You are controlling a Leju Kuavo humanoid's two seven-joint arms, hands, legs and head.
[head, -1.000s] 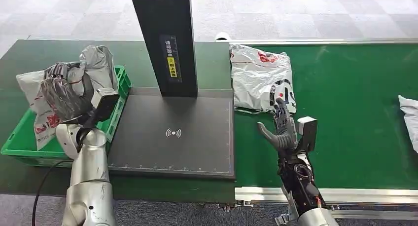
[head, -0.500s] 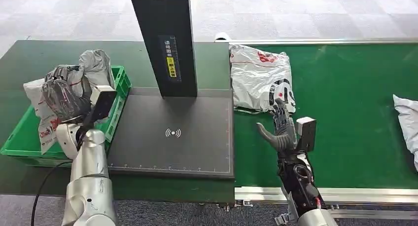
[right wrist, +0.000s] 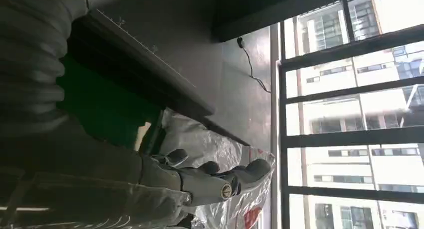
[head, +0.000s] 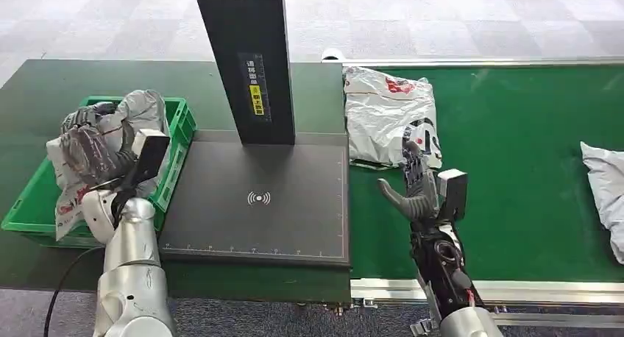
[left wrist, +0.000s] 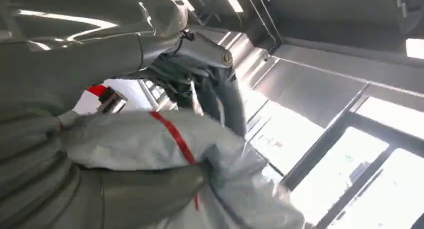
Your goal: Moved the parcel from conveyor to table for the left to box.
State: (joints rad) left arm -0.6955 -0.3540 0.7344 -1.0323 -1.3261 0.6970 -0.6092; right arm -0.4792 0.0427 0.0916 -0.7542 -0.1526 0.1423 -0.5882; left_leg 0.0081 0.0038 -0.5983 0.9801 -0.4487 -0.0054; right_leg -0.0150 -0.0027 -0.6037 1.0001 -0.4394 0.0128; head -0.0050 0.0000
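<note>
Crinkled white plastic with red and black print: the parcel (head: 388, 116) is a soft poly mailer lying flat on the green conveyor (head: 515, 168), just beyond the fingers (head: 413, 171) of the right hand (head: 416, 191), its near edge close to the fingertips, contact not confirmed. Right hand is spread and holds nothing. In the right wrist view the mailer (right wrist: 220, 154) is seen just past the fingertips.

Handling, judged: light, limp, slick film; likely to sag and slide if pinched at one corner. A hold across the near edge or a bunched fold would be safer than a flat press. Contents look soft, not fragile.

Left hand (head: 92, 147) is clenched on a grey bag (head: 136, 109), held over the green bin (head: 176, 142); the bag (left wrist: 165, 144) is seen wrapped by the fingers (left wrist: 220, 89) in the left wrist view.

Dark scan pad (head: 257, 201) on the bench (head: 44, 87) lies beside the right fingers, toward the left hand. Another white parcel (head: 603, 182) sits well apart on the belt, on the far side from the pad.
</note>
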